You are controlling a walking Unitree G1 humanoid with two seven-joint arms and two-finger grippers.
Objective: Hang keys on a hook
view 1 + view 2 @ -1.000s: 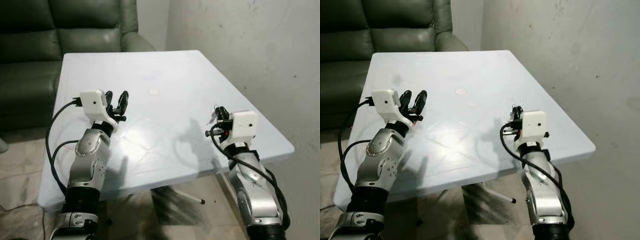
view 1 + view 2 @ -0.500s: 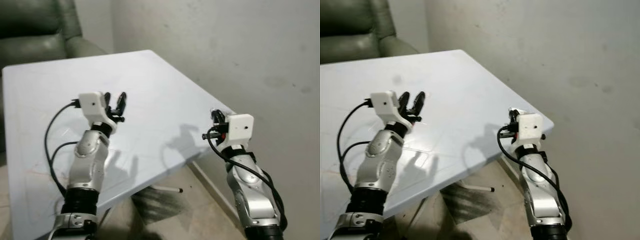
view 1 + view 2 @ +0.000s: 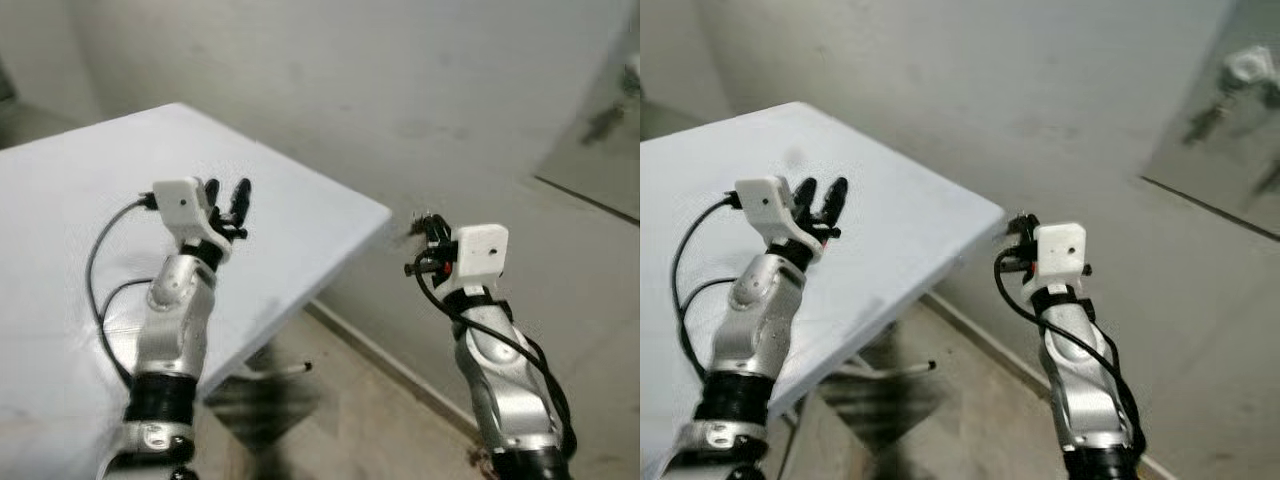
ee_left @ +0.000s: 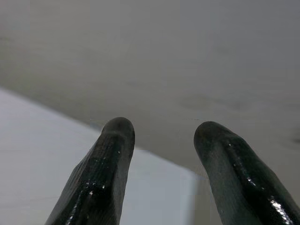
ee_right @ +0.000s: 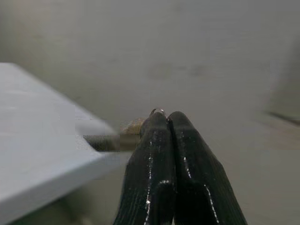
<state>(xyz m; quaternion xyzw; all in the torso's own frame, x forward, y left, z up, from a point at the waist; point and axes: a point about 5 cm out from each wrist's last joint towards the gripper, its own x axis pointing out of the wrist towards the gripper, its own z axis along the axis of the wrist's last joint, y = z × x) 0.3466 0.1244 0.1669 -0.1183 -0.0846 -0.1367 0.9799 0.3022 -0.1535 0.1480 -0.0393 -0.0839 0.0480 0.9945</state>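
My right gripper (image 3: 428, 232) is raised in front of the grey wall, past the table's corner. Its fingers (image 5: 154, 140) are pressed shut, and a small metal ring of the keys (image 5: 157, 111) pokes out at their tips. The keys show as a blurred bit at the fingertips (image 3: 1018, 222) in the eye views. A white hook-like fitting (image 3: 1245, 65) with dark things hanging below it sits on a darker panel at the upper right, blurred. My left gripper (image 3: 226, 195) is held up over the white table (image 3: 70, 190), open and holding nothing (image 4: 161, 131).
The table's corner (image 3: 385, 212) points towards the wall. Beneath it stand pale table legs (image 3: 280, 368) on a beige tiled floor (image 3: 370, 420). The darker panel (image 3: 600, 130) covers the upper right of the wall.
The whole picture has swung to the right: the green sofa has gone from view, and the wall and the darker panel have come in. Both arms keep the same pose.
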